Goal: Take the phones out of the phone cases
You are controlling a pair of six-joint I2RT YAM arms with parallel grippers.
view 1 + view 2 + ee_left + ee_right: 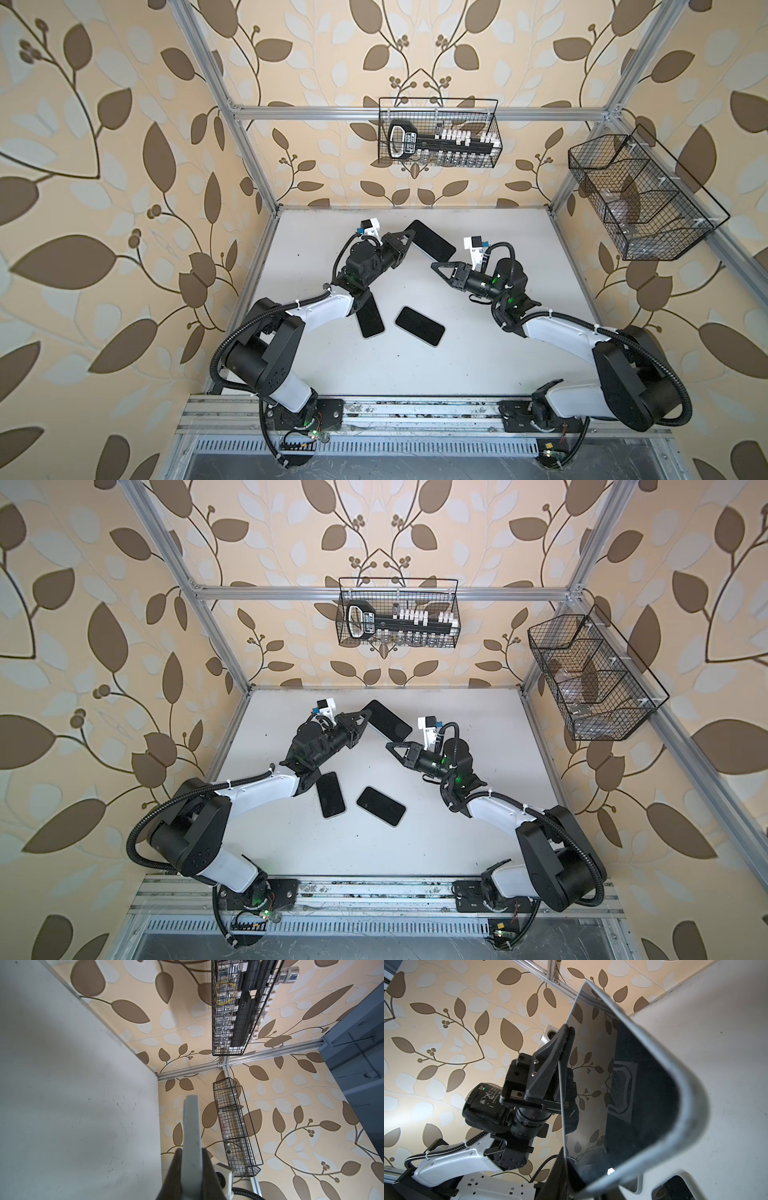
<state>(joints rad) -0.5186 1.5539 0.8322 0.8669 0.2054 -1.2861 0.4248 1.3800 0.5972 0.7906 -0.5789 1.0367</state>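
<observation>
The left gripper (409, 237) is clamped on one end of the phone (434, 243), holding it in its grey case (691, 1109) above the far tabletop (498, 332), likely to offer the free corner to the right gripper (436, 265), whose jaws' state I cannot tell.

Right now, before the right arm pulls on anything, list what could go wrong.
1. The left end effector clamps the cased phone by one end only, raised above the table. A pull could twist it loose and drop it.
2. The right end effector sits at the phone's near corner. Whether it has a hold is unclear, so it may slip off.
3. The left arm overhangs a spare phone. Lowering could knock it.
</observation>
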